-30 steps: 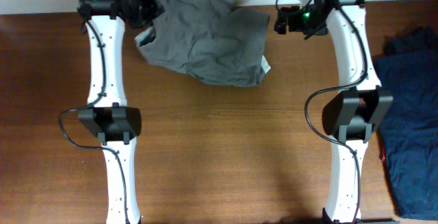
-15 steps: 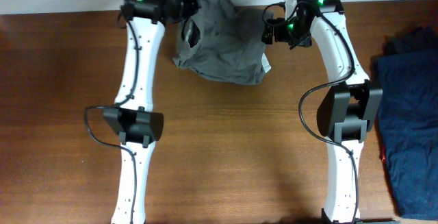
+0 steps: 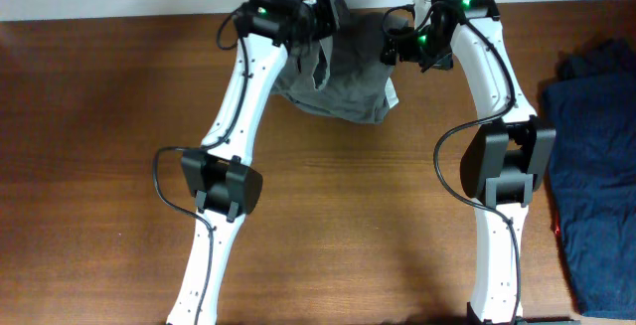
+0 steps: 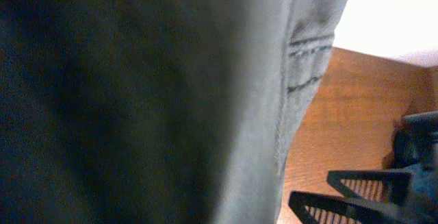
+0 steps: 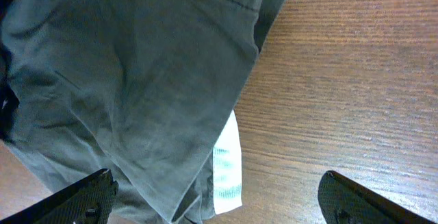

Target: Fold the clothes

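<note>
Mid-grey cotton garment [image 3: 348,77] bunched at wooden counter [image 3: 328,216] far edge; left hand [image 3: 316,19] grip idk, right hand [image 5: 217,177] open. Could slip off behind imo.

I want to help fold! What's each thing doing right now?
grey garment, bunched up, one side raised.
left gripper, at raised side, jaws hidden by cloth.
right gripper, open, holding nothing.
white label, sticking out at garment's edge.
navy clothes, heaped, untouched.
</note>
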Controlling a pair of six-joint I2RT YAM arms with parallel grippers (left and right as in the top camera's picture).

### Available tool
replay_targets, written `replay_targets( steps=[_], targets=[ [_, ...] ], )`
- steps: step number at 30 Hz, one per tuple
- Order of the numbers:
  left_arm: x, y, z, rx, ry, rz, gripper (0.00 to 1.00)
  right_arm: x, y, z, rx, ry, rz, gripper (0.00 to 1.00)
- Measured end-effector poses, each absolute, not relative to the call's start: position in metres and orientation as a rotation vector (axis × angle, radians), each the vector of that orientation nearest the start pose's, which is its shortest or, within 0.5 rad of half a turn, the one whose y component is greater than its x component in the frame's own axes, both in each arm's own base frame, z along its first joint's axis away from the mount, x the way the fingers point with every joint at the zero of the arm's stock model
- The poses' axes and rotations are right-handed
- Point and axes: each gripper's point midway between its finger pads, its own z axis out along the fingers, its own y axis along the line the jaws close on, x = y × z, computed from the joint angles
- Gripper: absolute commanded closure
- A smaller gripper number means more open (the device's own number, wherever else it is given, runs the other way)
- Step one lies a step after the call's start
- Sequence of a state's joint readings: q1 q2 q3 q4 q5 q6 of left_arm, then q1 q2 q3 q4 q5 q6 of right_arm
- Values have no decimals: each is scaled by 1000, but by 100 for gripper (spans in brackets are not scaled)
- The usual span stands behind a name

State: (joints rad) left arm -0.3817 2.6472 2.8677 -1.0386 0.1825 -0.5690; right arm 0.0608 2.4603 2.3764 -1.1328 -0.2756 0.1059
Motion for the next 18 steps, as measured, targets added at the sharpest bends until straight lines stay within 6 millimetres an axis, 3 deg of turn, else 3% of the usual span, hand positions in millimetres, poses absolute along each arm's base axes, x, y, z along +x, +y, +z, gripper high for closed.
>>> replay_targets(
  steps=[4,7,18],
  targets=[
    [584,-287,155,-104,2498,-700,99,551,78,94,4,2793,426,2],
    [580,-302,151,-64,2502,-777,99,552,73,94,15,2792,423,1],
    [547,-357,164,108,2506,-1034,99,554,52,93,69,2790,414,1]
  ],
)
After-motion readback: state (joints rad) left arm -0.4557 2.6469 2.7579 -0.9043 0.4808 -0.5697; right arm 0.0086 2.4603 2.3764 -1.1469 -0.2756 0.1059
